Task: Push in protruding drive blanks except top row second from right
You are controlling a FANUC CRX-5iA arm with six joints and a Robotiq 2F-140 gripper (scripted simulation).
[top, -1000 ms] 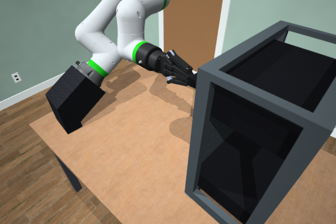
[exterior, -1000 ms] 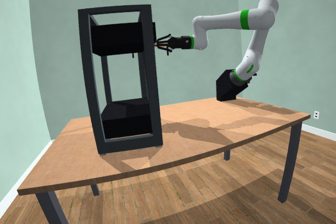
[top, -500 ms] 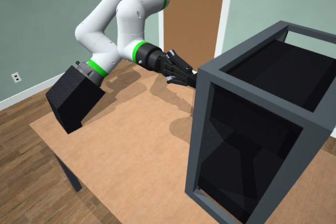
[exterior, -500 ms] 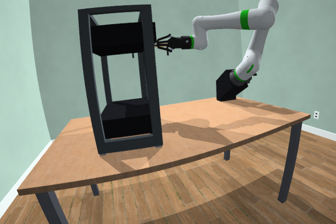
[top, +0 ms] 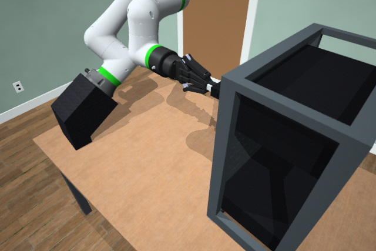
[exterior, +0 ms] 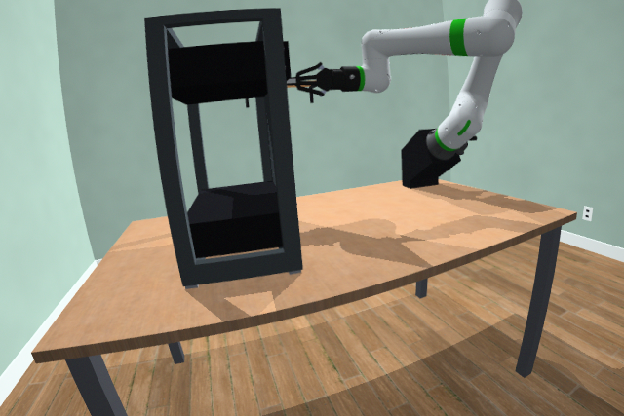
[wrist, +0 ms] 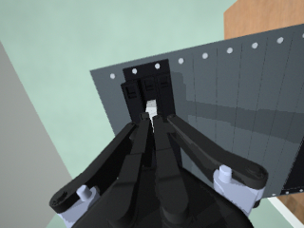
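The dark grey rack [exterior: 221, 144] stands on the table with the black storage chassis [exterior: 216, 71] high in it. My gripper [top: 209, 86] is shut and empty, level with the chassis front, its fingertips at or almost touching the front near one edge. In the wrist view the closed fingertips [wrist: 152, 116] point at a black group of blanks [wrist: 147, 87] that stands out from the grey front panel [wrist: 228, 104]. I cannot tell whether the tips touch it. From the side the gripper [exterior: 297, 81] sits just off the rack's front post, below a black piece that juts out [exterior: 287, 56].
A second black box [exterior: 234, 220] fills the rack's bottom bay. The arm's black base block [top: 81, 111] sits at the table's far side. The rack [top: 291, 139] stands close to the table's near edge. A brown door [top: 217, 14] is behind the arm.
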